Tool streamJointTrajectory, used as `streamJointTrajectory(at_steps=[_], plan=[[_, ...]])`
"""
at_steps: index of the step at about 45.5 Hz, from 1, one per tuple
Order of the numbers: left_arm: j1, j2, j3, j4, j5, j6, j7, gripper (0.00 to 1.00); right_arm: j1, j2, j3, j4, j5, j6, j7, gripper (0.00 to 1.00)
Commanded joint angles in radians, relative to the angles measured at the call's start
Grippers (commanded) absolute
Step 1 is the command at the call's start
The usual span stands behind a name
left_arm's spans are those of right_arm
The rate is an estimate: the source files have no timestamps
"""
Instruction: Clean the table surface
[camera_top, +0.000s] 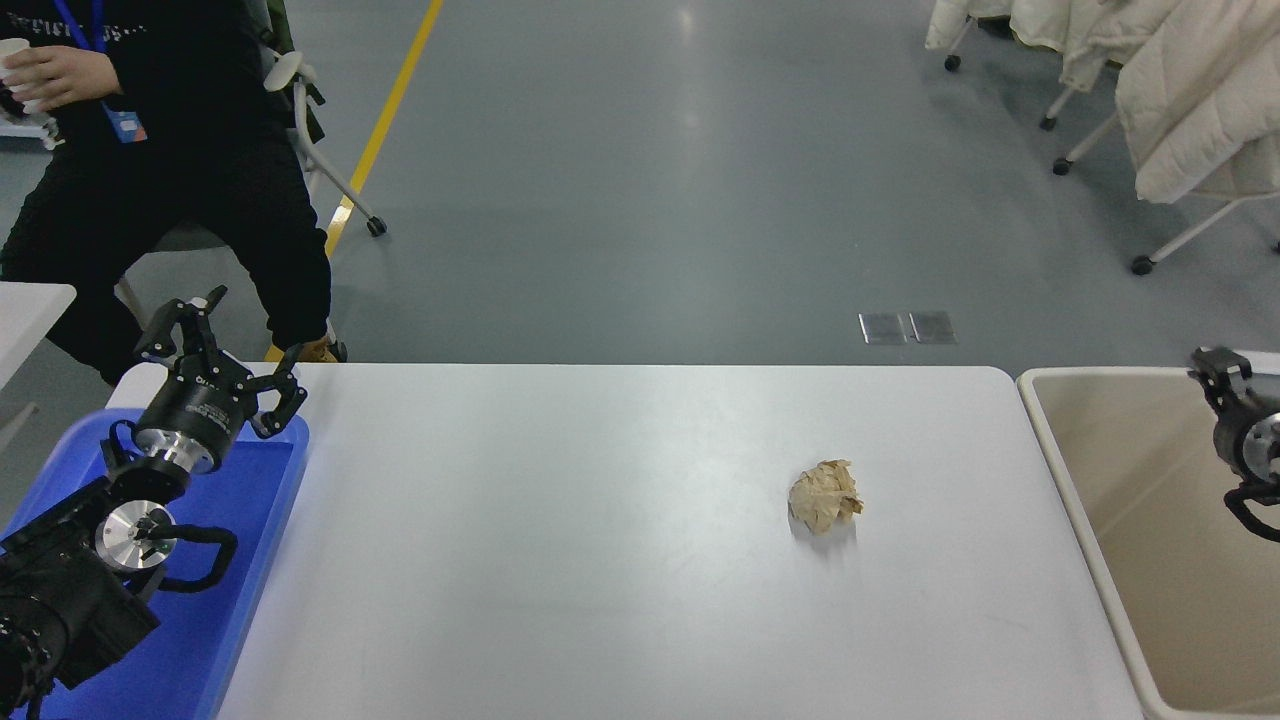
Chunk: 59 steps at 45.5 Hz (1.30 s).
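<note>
The white table surface (560, 540) fills the middle of the head view. A crumpled ball of brown paper (825, 497) lies on its right half, alone and untouched. My right gripper (1222, 372) shows only partly at the right edge, raised above the far end of the beige bin (1062, 470), well to the right of the paper ball. My left gripper (240, 335) is parked at the lower left above the far end of the blue tray (235, 610), open and holding nothing.
A person in black sits on a chair (310, 130) beyond the table's far left corner, one hand (55, 75) around a white cup. White jackets (1190, 90) hang on wheeled racks at the far right. A second white tabletop (25, 310) juts in at the left edge.
</note>
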Motion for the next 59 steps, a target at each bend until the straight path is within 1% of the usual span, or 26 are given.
streamJointTrajectory(at_steps=[1, 6, 10, 17, 22, 26, 31, 41, 54, 59], plan=[[0.0, 0.0, 0.0, 0.0, 0.0, 0.0, 0.0, 1.0, -0.038, -0.017, 0.233, 0.253, 0.0, 0.007, 0.004, 1.0], [0.001, -0.001, 0.0, 0.0, 0.001, 0.0, 0.0, 1.0, -0.108, 0.087, 0.28, 0.239, 0.0, 0.005, 0.006, 1.0], [0.001, -0.001, 0.0, 0.0, 0.001, 0.0, 0.001, 1.0, -0.183, 0.187, 0.366, 0.24, 0.0, 0.004, 0.007, 1.0], [0.0, 0.0, 0.0, 0.0, 0.0, 0.0, 0.0, 1.0, -0.263, 0.342, 0.584, 0.233, 0.0, 0.004, 0.007, 1.0], [0.001, 0.0, 0.0, 0.0, 0.0, 0.0, 0.0, 1.0, -0.297, 0.439, 0.698, 0.231, -0.001, 0.005, 0.013, 1.0], [0.0, 0.0, 0.0, 0.0, 0.0, 0.0, 0.0, 1.0, -0.32, 0.502, 0.76, 0.23, -0.001, 0.007, 0.047, 1.0], [0.0, 0.0, 0.0, 0.0, 0.0, 0.0, 0.0, 1.0, -0.339, 0.571, 0.819, 0.181, -0.01, 0.008, 0.118, 1.0], [0.001, -0.001, 0.0, 0.0, 0.0, 0.0, 0.0, 1.0, -0.339, 0.661, 0.903, 0.113, -0.023, 0.041, 0.28, 1.0], [0.0, 0.0, 0.0, 0.0, 0.001, 0.0, 0.0, 1.0, -0.339, 0.704, 0.926, 0.003, -0.13, 0.12, 0.411, 1.0], [0.0, 0.0, 0.0, 0.0, 0.0, 0.0, 0.0, 1.0, -0.34, 0.704, 0.923, 0.001, -0.133, 0.122, 0.421, 1.0]])
